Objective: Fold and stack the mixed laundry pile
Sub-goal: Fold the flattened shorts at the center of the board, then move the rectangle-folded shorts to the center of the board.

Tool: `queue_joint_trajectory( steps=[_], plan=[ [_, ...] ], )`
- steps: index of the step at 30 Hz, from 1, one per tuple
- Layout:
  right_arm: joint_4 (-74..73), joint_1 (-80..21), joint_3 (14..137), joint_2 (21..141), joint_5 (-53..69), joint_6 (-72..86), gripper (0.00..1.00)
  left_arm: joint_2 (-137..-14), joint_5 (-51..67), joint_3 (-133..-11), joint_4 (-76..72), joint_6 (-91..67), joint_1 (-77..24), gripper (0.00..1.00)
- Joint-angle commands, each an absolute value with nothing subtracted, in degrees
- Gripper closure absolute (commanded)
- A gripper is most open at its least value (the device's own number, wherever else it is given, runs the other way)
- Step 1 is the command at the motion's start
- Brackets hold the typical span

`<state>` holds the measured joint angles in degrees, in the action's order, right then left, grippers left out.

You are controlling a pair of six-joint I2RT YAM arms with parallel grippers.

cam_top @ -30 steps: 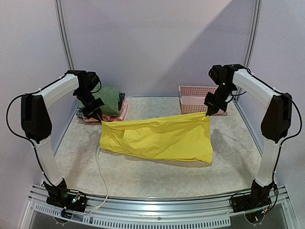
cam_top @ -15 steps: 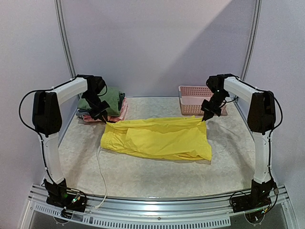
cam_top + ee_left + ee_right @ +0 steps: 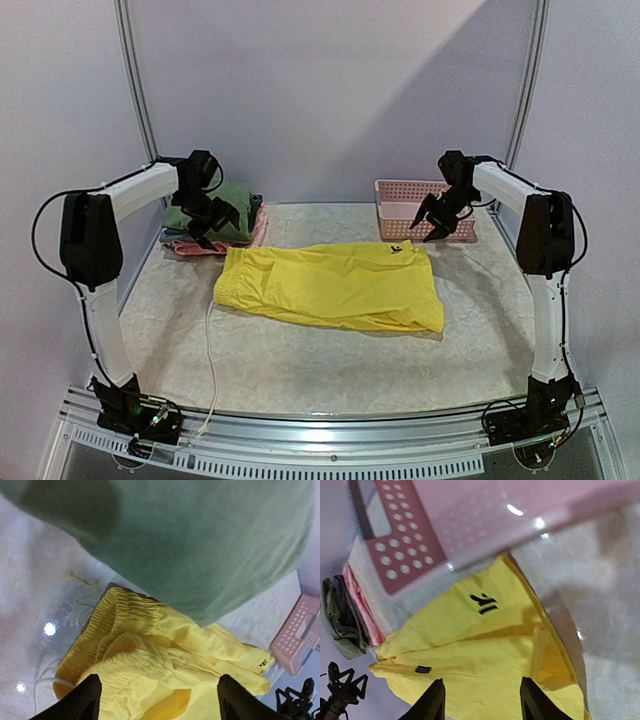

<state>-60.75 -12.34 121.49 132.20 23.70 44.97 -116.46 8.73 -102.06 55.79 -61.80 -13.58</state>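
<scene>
**Q:** Where do the yellow shorts (image 3: 330, 285) stand?
**A:** Flat on the table (image 3: 300, 370), mid-field, waistband to the left. They appear doubled over once. Neither gripper touches them.

**Q:** Jaw condition?
**A:** Left gripper (image 3: 222, 218): jaws spread wide and empty, above the waistband end. Right gripper (image 3: 428, 225): jaws apart and empty, over the far right corner, near the basket (image 3: 410, 190).

**Q:** Work remaining?
**A:** The green shirt (image 3: 228, 200) sits folded on a pink cloth (image 3: 255, 232) at far left. The shorts probably need another fold, then stacking there.
</scene>
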Motion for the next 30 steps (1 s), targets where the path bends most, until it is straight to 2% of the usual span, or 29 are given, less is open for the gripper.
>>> queue_joint_trajectory(
  steps=[1, 3, 6, 11, 17, 30],
  plan=[
    [-53.2, -12.2, 123.7, 129.1, 23.7, 45.1, 0.44, -109.3, 4.9, -101.3, 53.8, -60.5, -14.9, 0.16],
    [-52.0, -12.2, 122.9, 126.7, 22.6, 42.7, 0.42, -107.3, 1.2, -101.5, 55.3, -57.6, -16.1, 0.15],
    [-49.1, -12.4, 118.3, 123.1, 23.1, 38.2, 0.42, -105.9, 0.2, -101.2, 56.6, -50.7, -18.1, 0.25],
    [-45.8, -15.3, 106.3, 116.1, 24.3, 29.9, 0.49, -105.4, 0.5, -96.3, 54.6, -37.2, -24.5, 0.30],
    [-41.4, -19.8, 91.9, 110.3, 28.6, 23.6, 0.53, -105.5, 3.6, -87.8, 47.7, -31.7, -29.1, 0.34],
    [-37.5, -23.2, 78.5, 112.9, 28.5, 25.8, 0.58, -116.7, 5.3, -87.6, 45.7, -26.2, -29.7, 0.39]
  ],
)
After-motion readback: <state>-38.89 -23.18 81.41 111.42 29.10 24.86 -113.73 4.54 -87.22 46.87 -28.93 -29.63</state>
